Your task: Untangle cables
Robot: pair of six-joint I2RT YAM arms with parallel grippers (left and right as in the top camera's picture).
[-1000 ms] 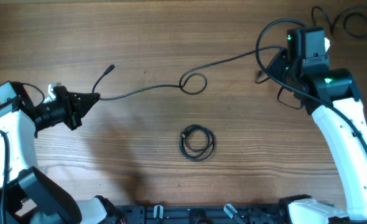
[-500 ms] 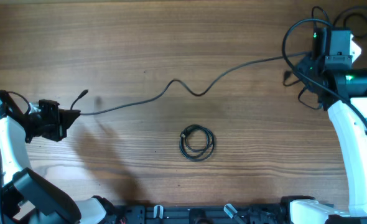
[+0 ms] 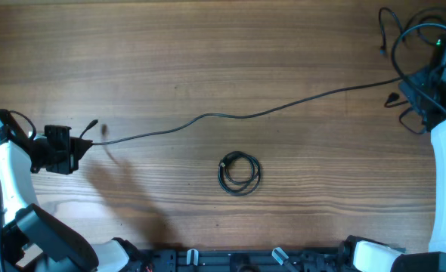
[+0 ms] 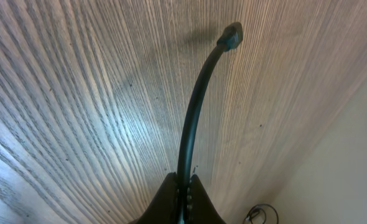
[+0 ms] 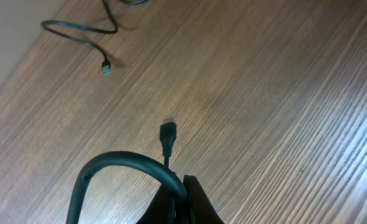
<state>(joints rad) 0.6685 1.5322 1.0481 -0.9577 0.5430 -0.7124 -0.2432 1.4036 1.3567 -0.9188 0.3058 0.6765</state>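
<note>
One long thin black cable (image 3: 230, 115) stretches almost taut across the table between my two grippers. My left gripper (image 3: 78, 145) is shut on it near its left end. In the left wrist view the short free end (image 4: 193, 118) rises from the jaws to a small plug (image 4: 232, 34). At the far right, my right gripper (image 3: 406, 87) is shut on the cable's other end. A plug (image 5: 167, 134) pokes out just past those jaws, and the cord (image 5: 109, 160) arcs away to the left. A second cable (image 3: 240, 174) lies wound in a small coil at the table's middle front.
Another loose black cable (image 3: 382, 30) curls at the back right corner, and its blue-tipped plug (image 5: 106, 65) rests on the wood. The tiny coil (image 4: 258, 214) shows at the bottom of the left wrist view. The arm bases stand along the front edge.
Both arms have moved apart, left toward the left edge and right toward the right edge. The loop in the long cable's middle has pulled out, leaving a nearly straight line.
</note>
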